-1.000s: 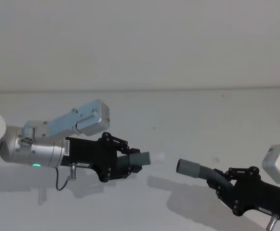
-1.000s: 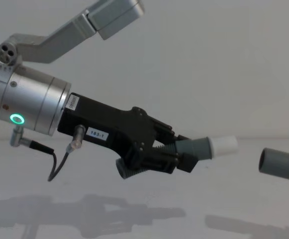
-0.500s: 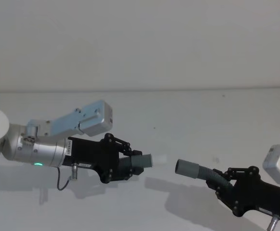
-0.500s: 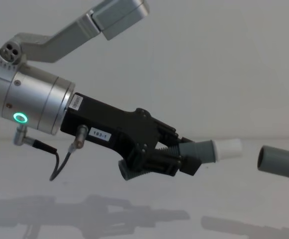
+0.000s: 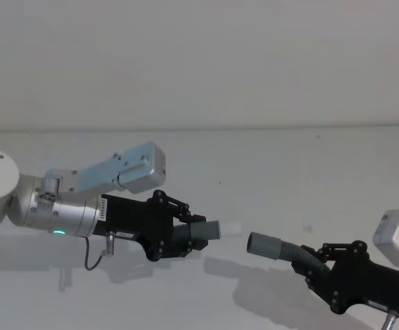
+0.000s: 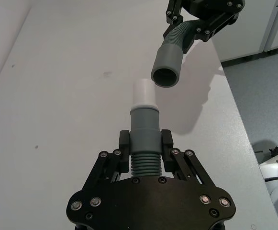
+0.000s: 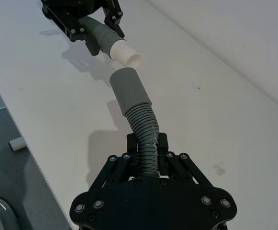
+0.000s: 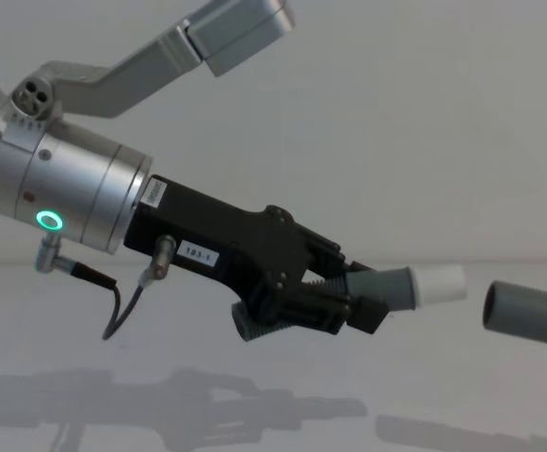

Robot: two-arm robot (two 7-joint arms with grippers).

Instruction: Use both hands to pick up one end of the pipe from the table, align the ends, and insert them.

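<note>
Both pincers [image 5: 198, 234] [image 5: 314, 261], clamped on pipe pieces [image 8: 400, 285] [image 8: 527, 312], have drawn closer.

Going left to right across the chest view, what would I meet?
Silver wrist with green ring light → black left pincer → grey tube piece it clamps → that tube's white tip → a gap of air → open grey mouth of the other tube piece.

A grey floor [image 6: 261, 103] runs past the table's edge, with pale cabinet doors [image 6: 277, 24] standing on it. A small white cylinder [image 7: 16, 143] lies on the dark floor just off the table's edge.
</note>
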